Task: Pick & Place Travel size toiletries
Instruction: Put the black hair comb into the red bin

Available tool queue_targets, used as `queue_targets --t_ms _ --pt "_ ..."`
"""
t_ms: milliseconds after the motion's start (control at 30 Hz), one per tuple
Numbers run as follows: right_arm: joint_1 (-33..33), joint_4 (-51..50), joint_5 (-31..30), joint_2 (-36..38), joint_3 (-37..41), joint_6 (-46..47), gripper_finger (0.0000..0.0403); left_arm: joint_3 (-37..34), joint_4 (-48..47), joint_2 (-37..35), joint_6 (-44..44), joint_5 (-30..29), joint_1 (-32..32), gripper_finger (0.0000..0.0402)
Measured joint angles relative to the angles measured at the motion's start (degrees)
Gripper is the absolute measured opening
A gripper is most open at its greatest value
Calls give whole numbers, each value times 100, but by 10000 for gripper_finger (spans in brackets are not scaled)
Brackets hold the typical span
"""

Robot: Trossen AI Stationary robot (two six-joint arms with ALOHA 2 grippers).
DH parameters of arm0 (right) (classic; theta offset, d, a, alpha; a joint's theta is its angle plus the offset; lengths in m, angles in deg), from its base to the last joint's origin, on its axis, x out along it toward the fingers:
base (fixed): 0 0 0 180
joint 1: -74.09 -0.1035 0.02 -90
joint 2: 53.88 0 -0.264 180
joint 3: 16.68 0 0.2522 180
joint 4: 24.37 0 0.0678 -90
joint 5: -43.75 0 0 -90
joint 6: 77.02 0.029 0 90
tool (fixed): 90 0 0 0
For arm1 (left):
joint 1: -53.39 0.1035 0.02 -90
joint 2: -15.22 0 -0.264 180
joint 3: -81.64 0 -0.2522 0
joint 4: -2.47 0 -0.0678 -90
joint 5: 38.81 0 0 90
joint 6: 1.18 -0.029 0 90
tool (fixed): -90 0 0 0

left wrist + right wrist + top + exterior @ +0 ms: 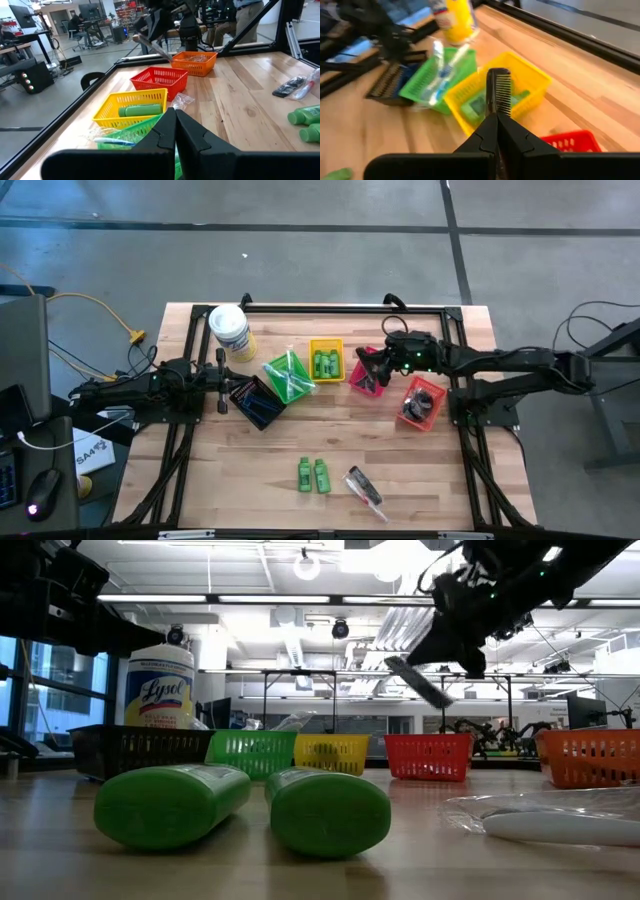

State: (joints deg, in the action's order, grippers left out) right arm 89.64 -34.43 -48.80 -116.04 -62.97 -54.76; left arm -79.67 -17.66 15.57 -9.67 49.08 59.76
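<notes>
My right gripper [385, 362] hovers over the red basket [366, 373], shut on a black comb [420, 683], which also shows in the right wrist view [499, 90]. Two green bottles [312, 475] lie on their sides on the near part of the table. A clear-wrapped item [366, 488] lies flat to their right. More green bottles lie in the yellow basket [326, 362]. Clear-wrapped items lie in the green basket [290, 377]. My left gripper [222, 387] waits shut at the table's left, beside the black basket [257, 403]. My right gripper pinches one end of the comb [496, 111] between its two fingers. The comb sticks out forward past the fingertips, in line with them. It slants downward [430, 690] and hangs clear of the table and baskets.
An orange basket [422, 402] with dark items stands to the right of the red one. A white tub with a yellow label [230, 330] stands at the far left. The black frame rails [340, 308] run along the table's edges. Bare wood lies between the baskets and the near bottles.
</notes>
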Motion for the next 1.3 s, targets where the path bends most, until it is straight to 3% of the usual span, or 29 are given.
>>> queue_targets --t_ms 367,867,1300 --pt "-96 718 -832 -241 674 753 2 1 -24 1 2 0 -1 0" --pt "-310 425 -1229 -445 831 1264 2 0 -22 -1 35 0 -1 0" --pt "-264 241 -1215 -922 828 1417 2 0 -22 -1 31 0 -1 0"
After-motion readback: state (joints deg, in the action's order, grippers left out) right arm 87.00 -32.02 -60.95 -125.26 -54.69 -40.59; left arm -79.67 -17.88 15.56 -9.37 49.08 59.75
